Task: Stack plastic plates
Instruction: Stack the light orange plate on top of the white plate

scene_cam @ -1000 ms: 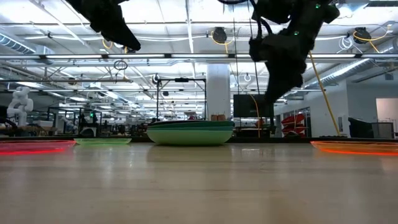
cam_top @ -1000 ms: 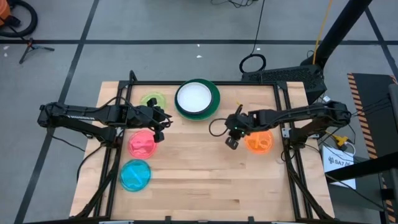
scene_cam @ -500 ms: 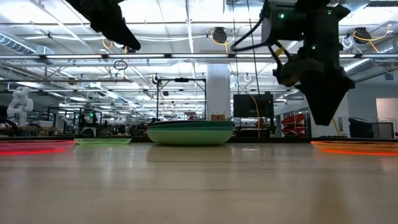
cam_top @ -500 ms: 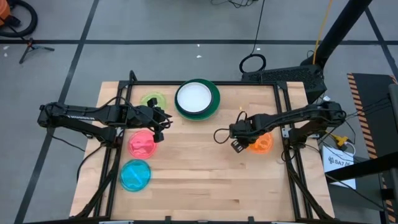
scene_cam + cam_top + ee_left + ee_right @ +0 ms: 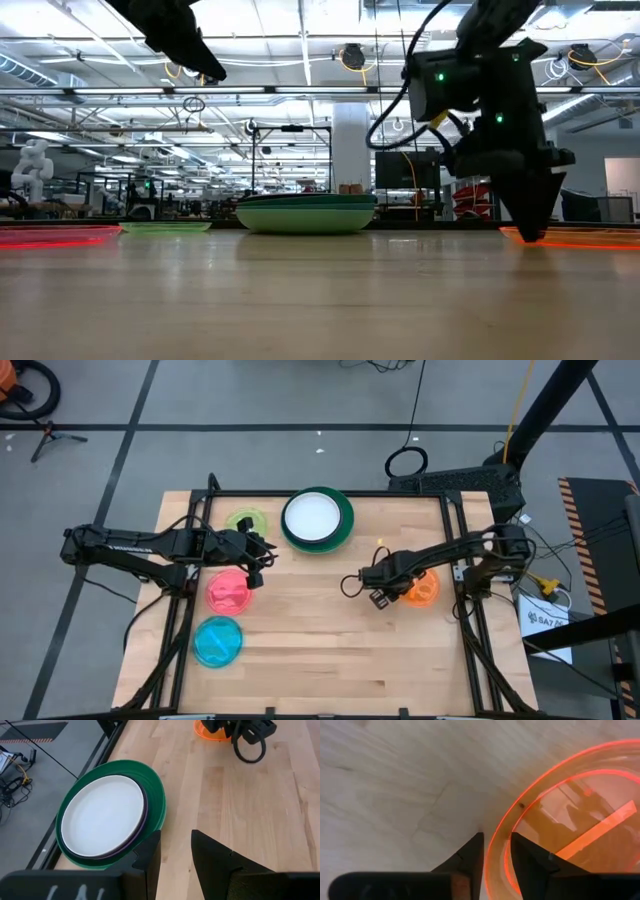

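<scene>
one hand [image 5: 495,852], the right, has dropped astride the orange plate [image 5: 570,820] rim.

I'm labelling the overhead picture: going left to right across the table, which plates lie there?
Round blue plastic plate and pink plate (side by side) → yellow-green plate → stack topped by a white plate → orange plate, with the right hand at its rim.

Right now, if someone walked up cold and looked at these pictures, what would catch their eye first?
Probably the right gripper, down at the table with its open fingers straddling the rim of the orange plate on the table's right side. Next, the stack at the far middle: a white plate on a purple one inside green plates. The left gripper hangs above the table between the pink plate and yellow-green plate.
</scene>
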### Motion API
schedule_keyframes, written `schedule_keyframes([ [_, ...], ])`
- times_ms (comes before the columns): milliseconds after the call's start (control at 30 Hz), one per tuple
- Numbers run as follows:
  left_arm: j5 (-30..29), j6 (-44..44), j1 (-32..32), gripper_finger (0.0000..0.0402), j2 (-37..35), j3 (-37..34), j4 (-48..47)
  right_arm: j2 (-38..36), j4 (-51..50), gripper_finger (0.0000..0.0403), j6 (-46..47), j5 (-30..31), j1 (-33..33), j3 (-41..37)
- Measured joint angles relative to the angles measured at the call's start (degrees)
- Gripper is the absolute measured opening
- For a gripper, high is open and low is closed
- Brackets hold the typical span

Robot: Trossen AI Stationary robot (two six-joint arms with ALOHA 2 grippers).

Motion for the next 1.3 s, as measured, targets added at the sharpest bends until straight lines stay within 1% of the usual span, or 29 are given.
schedule_keyframes([
  [167, 0.0, 0.0, 0.0, 0.0115, 0.0, 0.0, 0.0, 1.2, 0.3, 0.0066, -1.5, 0.6, 0.0, 0.3],
  [400, 0.0, 0.0, 0.0, 0.0115, 0.0, 0.0, 0.0, 0.5, 0.0, 0.0008, -2.1, 1.0, 0.0, 0.1],
  [567, 0.0, 0.1, 0.0, 0.0115, 0.0, 0.0, 0.0, 0.6, -1.7, 0.0006, -3.9, 1.1, 0.0, 2.6],
  [700, 0.0, 0.7, 0.0, 0.0115, 0.0, 0.0, 0.1, 0.6, -6.2, 0.0002, -6.3, 4.6, 0.0, 7.3],
  [800, 0.0, 0.8, 0.0, 0.0115, 0.0, 0.0, 0.1, 0.5, -9.5, 0.0002, -9.5, 8.9, 0.0, 12.1],
  [900, 0.0, 1.5, 0.0, 0.0115, 0.0, 0.0, 0.1, 0.5, -12.3, 0.0002, -15.0, 13.0, 0.0, 17.0],
  [1067, 0.0, 1.9, 0.0, 0.0115, 0.0, 0.0, 0.1, 0.5, -10.9, 0.0001, -28.9, 18.2, -0.1, 24.0],
  [1200, 0.0, 2.5, 0.0, 0.0115, 0.0, 0.0, 1.7, 0.5, -9.8, 0.0001, -42.7, 19.0, -0.1, 28.7],
  [1300, 0.0, 3.4, 0.0, 0.0115, 0.0, 0.0, 2.7, 0.5, -7.3, 0.0001, -52.0, 20.1, -0.6, 30.8],
])
